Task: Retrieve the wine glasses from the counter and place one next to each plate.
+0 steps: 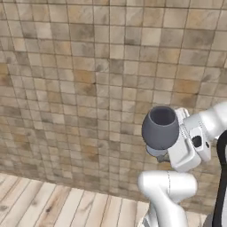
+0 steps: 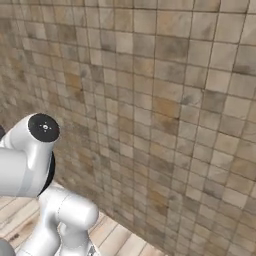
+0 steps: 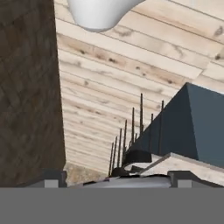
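Left base view showed the large wine glass [image 1: 160,127] at right of centre, upright, bowl above the hand [image 1: 165,156], whose widely spread fingers apparently gripped its stem, against the tiled wall [image 1: 80,80].

Even soft light, slightly blurry render

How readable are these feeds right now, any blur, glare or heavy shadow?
Left base view: soft but even light, no glare; the wine glass at the gripper reads clearly. Right base view: tiled wall slightly blurred, evenly lit. Hand view: steeply tilted, the wall side dark.
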